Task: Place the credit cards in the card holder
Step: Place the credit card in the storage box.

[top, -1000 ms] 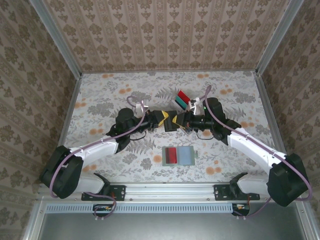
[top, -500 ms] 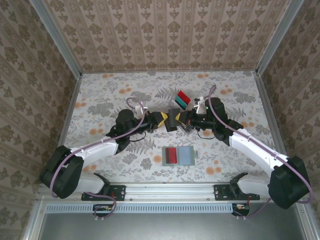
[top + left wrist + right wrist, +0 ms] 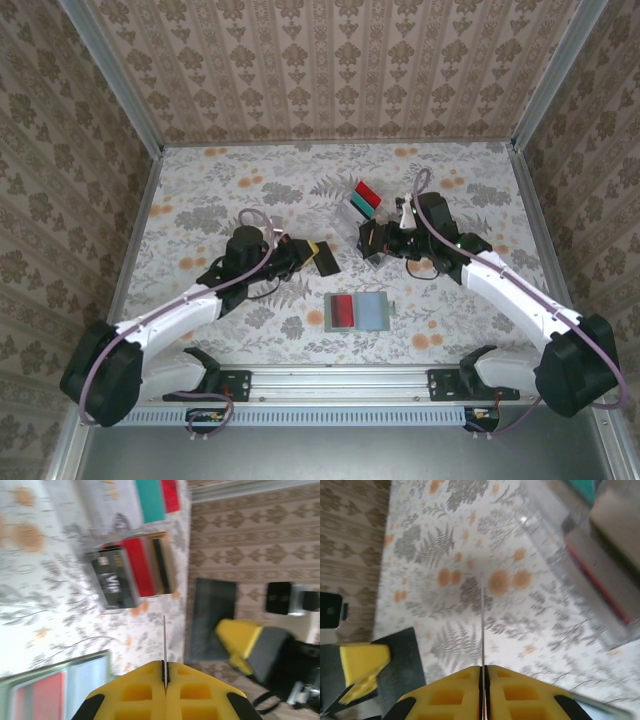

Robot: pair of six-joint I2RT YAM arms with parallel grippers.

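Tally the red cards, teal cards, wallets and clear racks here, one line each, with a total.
Red cards: 3 (one in the rack, one in the wallet, one beside the teal card)
Teal cards: 1
Wallets: 1
Clear racks: 1
Total: 6

rack behind card holder, seemingly apart

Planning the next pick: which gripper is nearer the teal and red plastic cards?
Right. The right gripper is just nearside of the teal and red plastic cards; the left gripper is farther, near-left.
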